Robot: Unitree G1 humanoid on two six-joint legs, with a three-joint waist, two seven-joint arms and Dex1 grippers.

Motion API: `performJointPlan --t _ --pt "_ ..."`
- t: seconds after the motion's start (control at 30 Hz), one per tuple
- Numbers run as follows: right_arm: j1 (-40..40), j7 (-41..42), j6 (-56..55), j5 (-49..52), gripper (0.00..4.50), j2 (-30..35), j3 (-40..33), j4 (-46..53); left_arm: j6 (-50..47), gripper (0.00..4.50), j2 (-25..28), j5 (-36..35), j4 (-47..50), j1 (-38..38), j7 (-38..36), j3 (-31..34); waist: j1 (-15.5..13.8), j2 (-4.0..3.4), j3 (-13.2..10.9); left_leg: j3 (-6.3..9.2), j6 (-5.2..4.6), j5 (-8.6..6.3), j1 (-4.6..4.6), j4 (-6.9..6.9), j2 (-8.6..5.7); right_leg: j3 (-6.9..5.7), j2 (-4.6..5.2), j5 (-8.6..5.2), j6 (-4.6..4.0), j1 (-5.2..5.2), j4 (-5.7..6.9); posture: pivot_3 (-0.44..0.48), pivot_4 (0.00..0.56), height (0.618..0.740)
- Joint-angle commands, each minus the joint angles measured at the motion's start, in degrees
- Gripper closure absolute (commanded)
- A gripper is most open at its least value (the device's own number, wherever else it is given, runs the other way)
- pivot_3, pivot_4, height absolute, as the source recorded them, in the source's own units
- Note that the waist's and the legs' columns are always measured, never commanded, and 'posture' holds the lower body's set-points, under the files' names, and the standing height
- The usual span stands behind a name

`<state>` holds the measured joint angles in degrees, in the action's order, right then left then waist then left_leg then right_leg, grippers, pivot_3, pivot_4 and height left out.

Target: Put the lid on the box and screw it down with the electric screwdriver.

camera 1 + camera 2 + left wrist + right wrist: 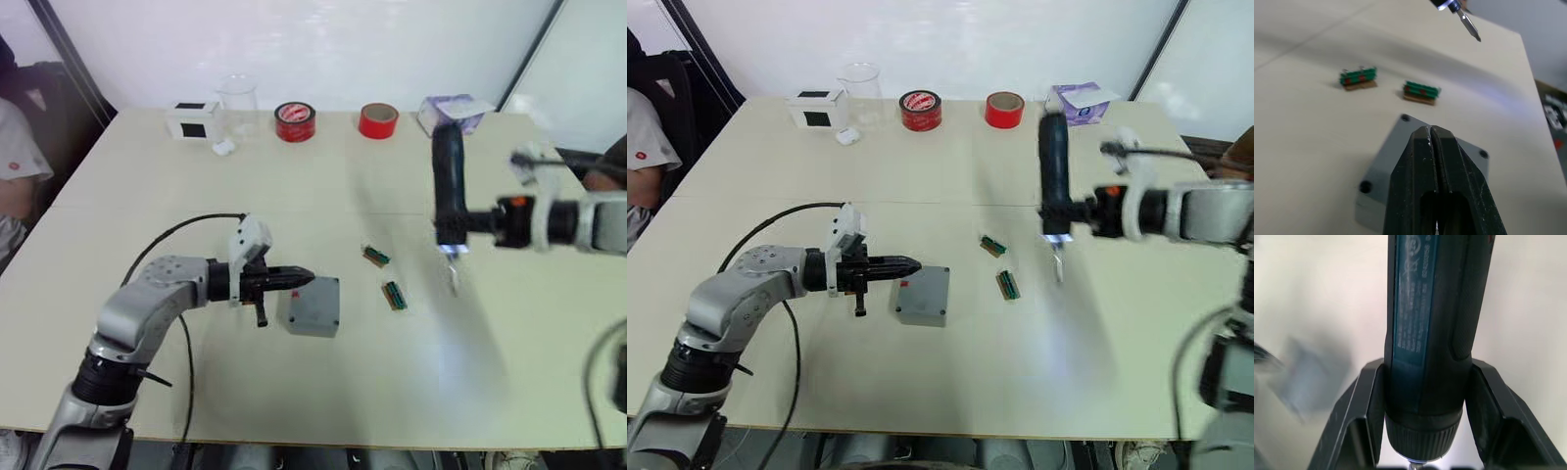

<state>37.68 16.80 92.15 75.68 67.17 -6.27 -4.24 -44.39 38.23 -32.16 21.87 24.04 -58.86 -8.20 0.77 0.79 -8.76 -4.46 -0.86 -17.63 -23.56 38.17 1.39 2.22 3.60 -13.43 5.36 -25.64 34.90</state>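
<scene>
Box: the grey metal box (923,295) sits on the table (921,382) in front of the robot, with the lid (1449,147) already seated on it, screw holes at the corners and a small red mark on one side.
Left gripper (911,263): jaws pressed together with nothing between them, tips by the box's far left edge, well above the table — I'd judge it is there to steady the box, though I cannot tell if it touches.
Right gripper (1422,431): jaws clamped on either side of the electric screwdriver (1052,171), held upright with the bit (1468,24) down and its white light on, well apart from the box — likely about to lay the driver down on the table.
Green parts: two small green components (1000,264) lie between box and driver.
Writing: there is print on the driver's barrel, too blurred to read.
Far edge: two red tape rolls (921,110), a clear cup (860,90), a white box (816,108) with a black square, a purple tissue box (1080,101).
</scene>
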Motion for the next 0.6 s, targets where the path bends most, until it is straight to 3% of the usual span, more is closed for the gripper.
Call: performJointPlan --t 0.03,0.3,0.53,0.6 --pt "-0.5 4.1 0.4 0.9 2.75 5.0 5.6 -3.5 1.3 4.5 2.2 1.2 5.3 0.5 -2.4 -3.6 0.5 -0.03 -0.1 -0.08 -0.01 -0.01 0.03 0.02 0.0 0.08 -0.01 -0.01 0.0 0.0 -0.01 0.0 0.15 0.74" --pt "2.3 7.9 0.4 -6.4 2.75 3.8 14.8 -8.8 0.8 4.5 3.5 1.5 8.6 0.2 -0.9 -4.6 0.3 -0.04 -0.6 -0.12 0.06 0.08 0.13 0.42 0.15 0.31 -0.44 0.1 0.2 0.01 0.21 0.0 0.15 0.74" --pt "3.0 11.2 0.4 -13.1 2.75 1.0 16.9 -10.1 0.0 4.5 4.9 0.3 8.5 0.0 0.3 -2.0 0.0 -0.06 -0.6 -0.08 0.02 0.06 0.05 0.73 0.42 0.33 -0.79 0.11 0.19 0.06 0.25 0.0 0.15 0.74" --pt "2.8 12.2 0.4 -15.3 1.75 0.3 17.3 -9.7 -0.8 4.5 4.9 -1.1 7.7 0.1 0.7 0.0 0.0 -0.06 -0.6 -0.09 0.02 0.06 0.04 0.76 0.42 0.34 -0.78 0.12 0.21 0.06 0.25 0.0 0.15 0.74"
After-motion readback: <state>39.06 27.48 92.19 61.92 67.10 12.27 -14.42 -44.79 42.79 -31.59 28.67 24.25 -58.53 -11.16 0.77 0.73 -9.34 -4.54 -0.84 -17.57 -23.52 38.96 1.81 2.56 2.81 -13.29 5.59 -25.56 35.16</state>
